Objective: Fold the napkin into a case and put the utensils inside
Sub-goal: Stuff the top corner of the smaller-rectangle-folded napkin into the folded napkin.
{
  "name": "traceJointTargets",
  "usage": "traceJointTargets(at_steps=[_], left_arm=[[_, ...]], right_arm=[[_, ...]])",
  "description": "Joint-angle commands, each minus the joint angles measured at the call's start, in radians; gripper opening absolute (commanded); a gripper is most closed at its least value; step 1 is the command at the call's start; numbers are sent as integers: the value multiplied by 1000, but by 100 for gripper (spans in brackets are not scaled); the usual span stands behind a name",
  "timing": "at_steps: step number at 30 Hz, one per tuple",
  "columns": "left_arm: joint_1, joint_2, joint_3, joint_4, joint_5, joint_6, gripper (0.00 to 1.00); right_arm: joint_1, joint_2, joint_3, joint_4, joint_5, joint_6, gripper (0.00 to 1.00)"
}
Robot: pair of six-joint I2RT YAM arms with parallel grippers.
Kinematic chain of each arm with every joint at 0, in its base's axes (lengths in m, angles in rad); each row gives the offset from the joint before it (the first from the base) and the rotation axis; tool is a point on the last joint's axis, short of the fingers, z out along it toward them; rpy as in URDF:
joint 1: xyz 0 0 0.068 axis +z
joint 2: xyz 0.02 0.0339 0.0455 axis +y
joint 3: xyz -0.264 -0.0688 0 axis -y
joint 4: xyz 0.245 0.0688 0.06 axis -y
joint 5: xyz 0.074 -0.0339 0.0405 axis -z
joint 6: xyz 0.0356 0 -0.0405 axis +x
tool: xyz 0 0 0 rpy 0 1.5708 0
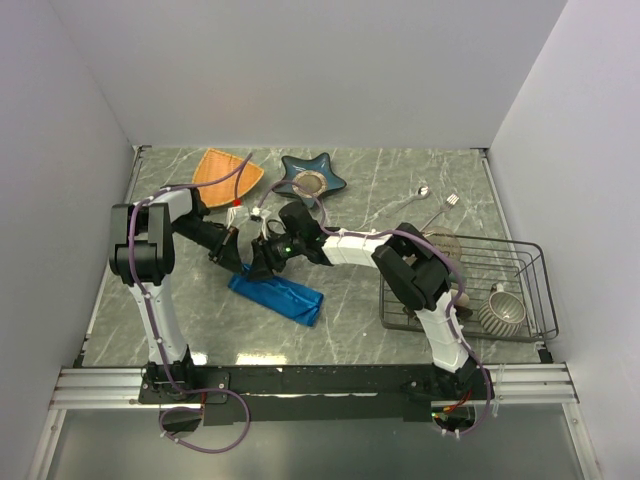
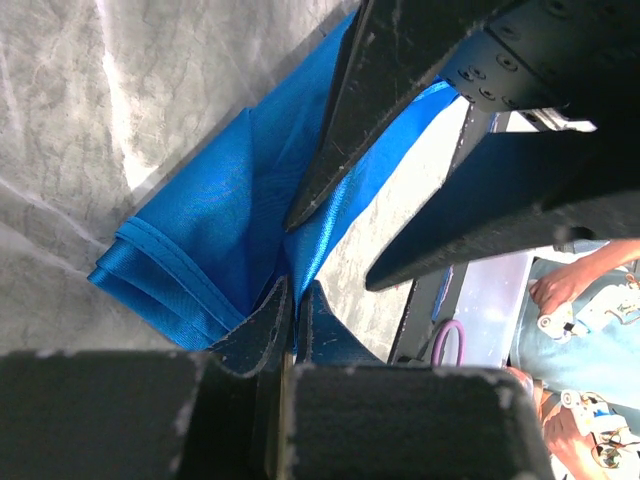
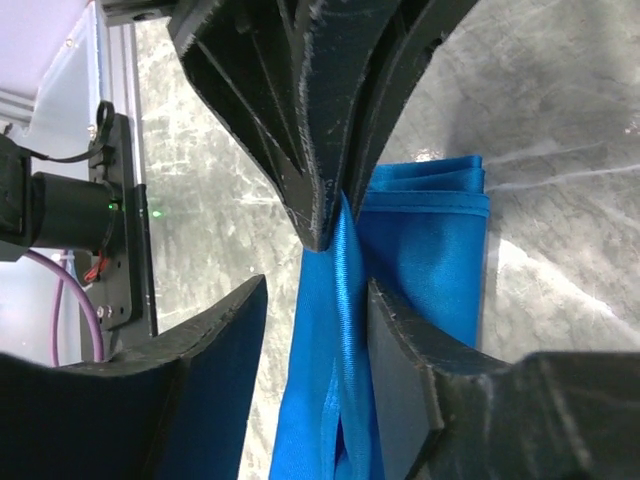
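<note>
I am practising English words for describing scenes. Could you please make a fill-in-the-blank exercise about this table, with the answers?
1. The left gripper is shut on the ___ napkin.
2. The spoon and fork lie on the ___, outside the napkin.
3. The dark dish beside the orange dish is shaped like a ___.
Answers: blue; table; star.

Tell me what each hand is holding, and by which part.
Left hand pinches a raised layer of the bright blue folded cloth napkin; right hand straddles that layer, open, holding nothing.
</note>
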Motion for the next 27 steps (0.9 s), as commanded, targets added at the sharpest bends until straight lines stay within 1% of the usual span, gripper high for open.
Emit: traceJointTargets(at_steps=[1,2,3,7,12,15,16,19,20,23,24,27], left_arm=[[-1,-42,25,-37,70,44,1],[1,-44,25,-36,72,44,1],[-1,-45,25,-36,75,45,1],[-1,-48,20,-36,79,41,1],[-1,-51,16,-34,81,42,1],[-1,-56,10,-31,81,45,1],[-1,-60,7,-28,76,44,1],[2,-89,-18,15,64,15,15],[5,-114,-27,36,64,2,24],[36,-171,-62,136,75,-73,36],[59,-189,-78,206,81,-125,38],[82,-263,-124,311,75,-214,40]], right_arm=[[8,8,20,-4,19,-34,47],[6,15,29,-9,20,-35,43],[9,19,34,-22,18,-37,42],[9,28,41,-18,19,-25,39],[11,32,41,-15,18,-9,28],[8,33,49,-22,7,8,13],[8,32,47,-26,3,18,2],[9,19,31,-39,-17,37,0],[8,16,25,-44,-20,46,0],[8,1,-18,-26,-30,92,0],[6,-2,-31,-13,-34,110,0],[8,-8,-74,34,-30,179,0]])
